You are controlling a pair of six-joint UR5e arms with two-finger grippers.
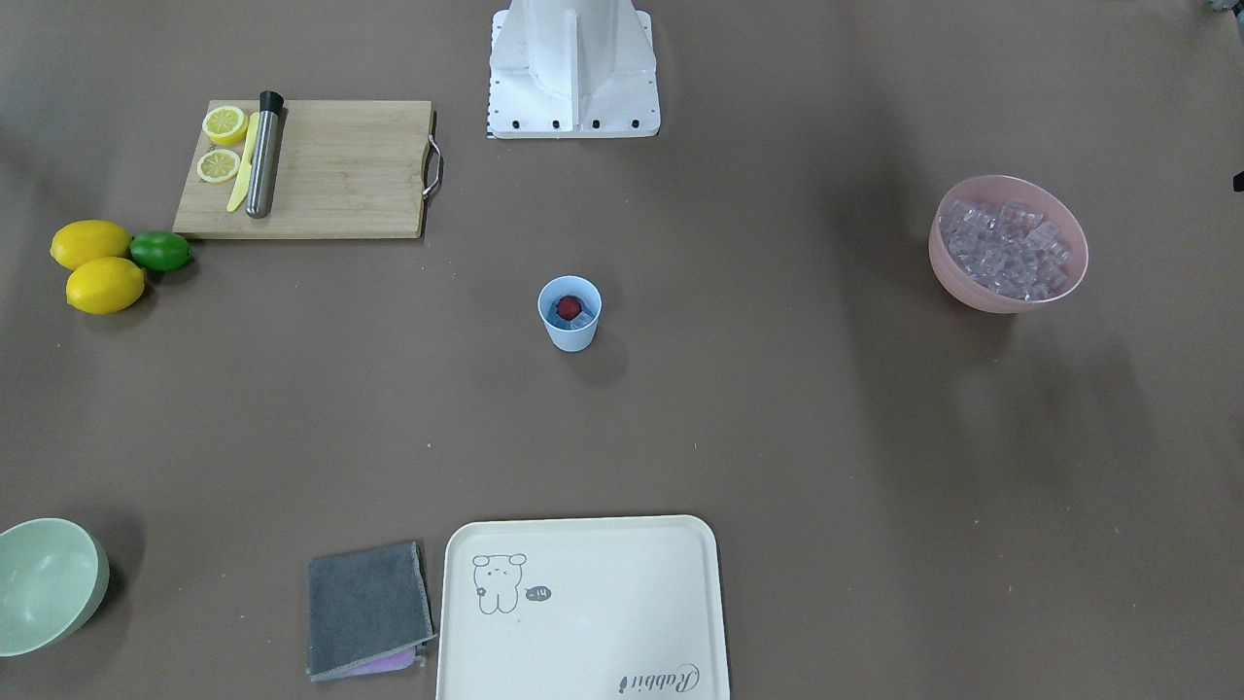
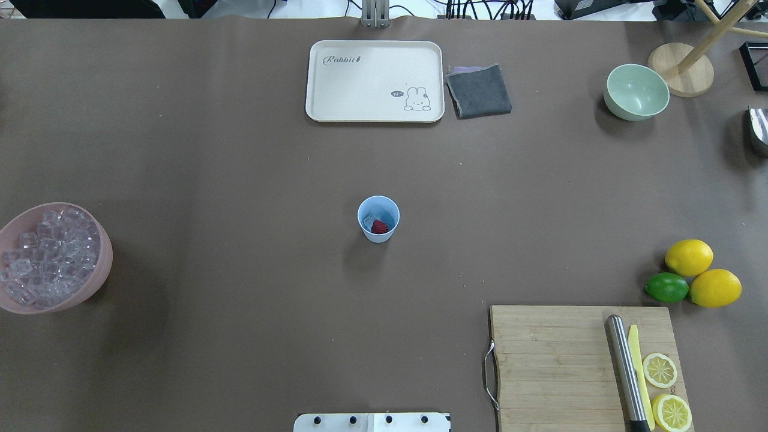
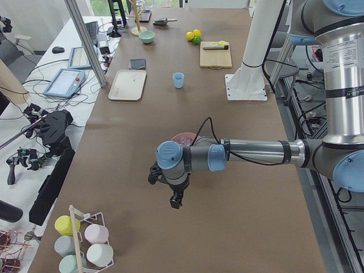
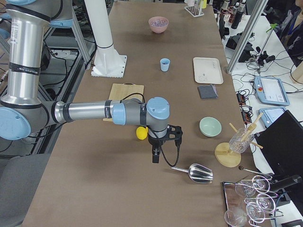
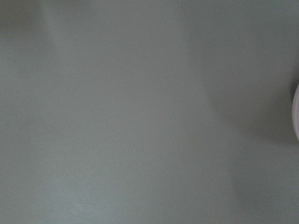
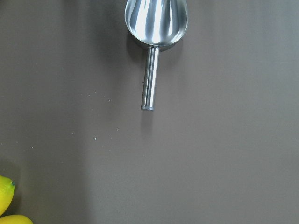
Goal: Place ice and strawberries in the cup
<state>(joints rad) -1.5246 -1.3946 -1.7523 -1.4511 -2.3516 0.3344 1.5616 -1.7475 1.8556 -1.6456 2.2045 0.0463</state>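
The pale-blue cup (image 1: 570,326) stands upright mid-table, also in the overhead view (image 2: 378,234). Inside it lies the red strawberry (image 1: 569,308) with a clear ice cube (image 2: 370,219) beside it. Many more ice cubes (image 1: 1006,248) fill the pink bowl (image 1: 962,287) toward the table's left. My left gripper (image 3: 176,201) hangs near that bowl, over the table. My right gripper (image 4: 155,157) hangs past the lemons, near a metal scoop (image 6: 156,18). Both grippers show only in the side views, so I cannot tell whether they are open or shut.
A wooden cutting board (image 2: 558,360) holds lemon slices (image 2: 660,370), a yellow knife and a steel muddler (image 2: 624,372). Two lemons (image 2: 689,257) and a lime (image 2: 666,287) lie beside it. A cream tray (image 2: 336,102), grey cloth (image 2: 478,91) and pale-green bowl (image 2: 636,93) sit along the far edge.
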